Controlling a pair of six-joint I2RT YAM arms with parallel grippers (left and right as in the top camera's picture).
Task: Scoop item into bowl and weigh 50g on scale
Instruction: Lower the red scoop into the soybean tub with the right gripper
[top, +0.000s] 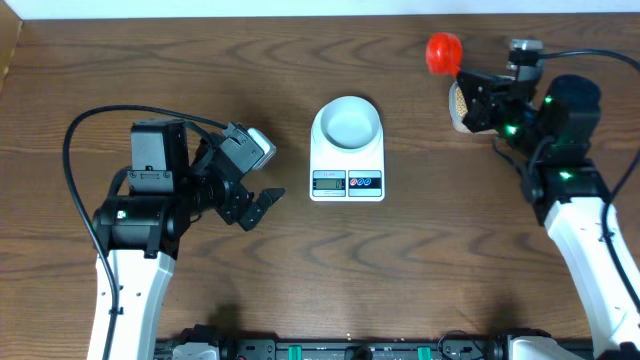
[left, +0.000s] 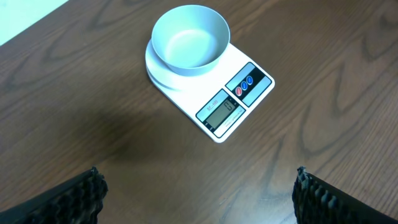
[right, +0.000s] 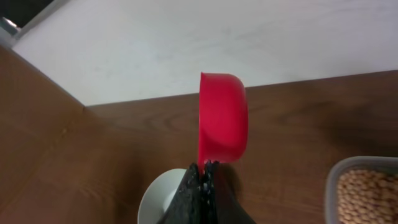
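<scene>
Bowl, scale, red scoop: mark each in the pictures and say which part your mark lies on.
bowl (left: 189, 50): left wrist view, on its bare inner floor.
scale (left: 219, 112): left wrist view, on its grey display.
red scoop (right: 222, 118): right wrist view, on the outside of its cup.

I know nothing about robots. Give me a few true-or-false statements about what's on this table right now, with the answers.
1. The bowl sits on the scale. True.
2. The bowl is full of beans. False: it is empty.
3. The right gripper is shut on a red scoop. True.
4. The left gripper is clamped on the scale. False: it is open, holds nothing, and is apart from the scale.
5. The beans lie scattered over the table. False: they sit in a clear tub.
</scene>
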